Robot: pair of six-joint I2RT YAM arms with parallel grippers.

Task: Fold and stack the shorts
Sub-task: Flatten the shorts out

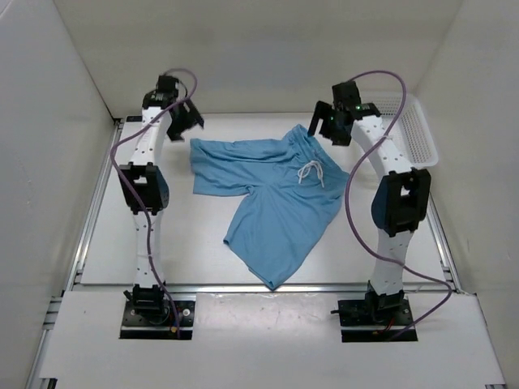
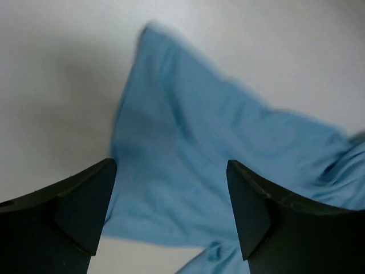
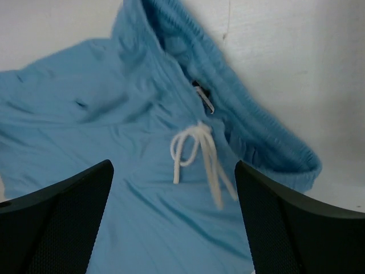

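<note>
The light blue shorts [image 1: 276, 194] lie spread on the table, one leg pointing left and the other toward the near edge. The waistband [image 3: 256, 131] is at the back right, with the white drawstring [image 1: 312, 173] lying on the fabric. My left gripper [image 1: 188, 121] hovers open above the left leg's far corner; in the left wrist view the shorts [image 2: 188, 154] fill the gap under the left gripper [image 2: 171, 165]. My right gripper [image 1: 324, 126] hangs open over the waistband; the right wrist view shows the drawstring [image 3: 197, 151] just beyond the right gripper [image 3: 174, 165]. Neither holds anything.
A white mesh basket [image 1: 413, 130] stands at the back right, behind the right arm. White walls enclose the table on the left, back and right. Bare tabletop [image 1: 162, 243] shows left of the shorts and along the near edge.
</note>
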